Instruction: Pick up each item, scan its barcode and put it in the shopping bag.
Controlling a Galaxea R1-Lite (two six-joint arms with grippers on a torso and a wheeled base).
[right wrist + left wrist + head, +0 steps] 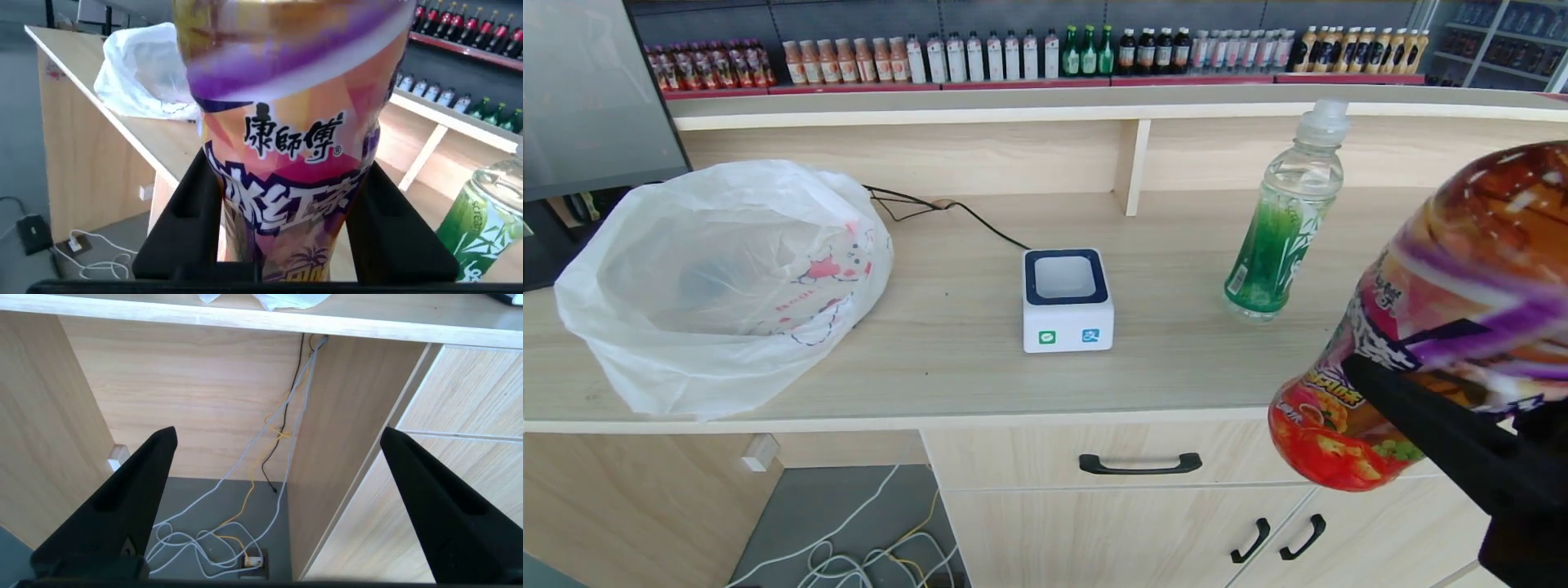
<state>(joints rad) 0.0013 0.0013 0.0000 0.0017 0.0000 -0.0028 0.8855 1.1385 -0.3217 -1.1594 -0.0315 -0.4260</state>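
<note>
Far to the left of the scanner, and lower than the counter it sat on, the left claw hung with its jaws spread wide and nothing between them. It faced the open bay under the counter, where loose cables lay on the floor.

The shopping bag, white and thin, slumped on the counter well to the left of the scanner, with its mouth open toward the robot (what was inside could not be made out). A black lead ran from behind the bag's side to the back of the scanner. The scanner itself was a small white box with a dark-framed window facing up. Below it, a drawer in the counter front carried a black handle.

To the right of the scanner, well apart from it, the green bottle stood upright on the counter, cap on.

Farther right again, and nearer the robot than the scanner, the tea bottle was off the counter. It was tilted, with its red base end pointing down toward the scanner's side. The right claw had it clamped around the labelled middle, one jaw on either side and pressed against the wrap. Behind the scanner, beyond the counter's raised back, a shelf of drinks ran across the wall.
</note>
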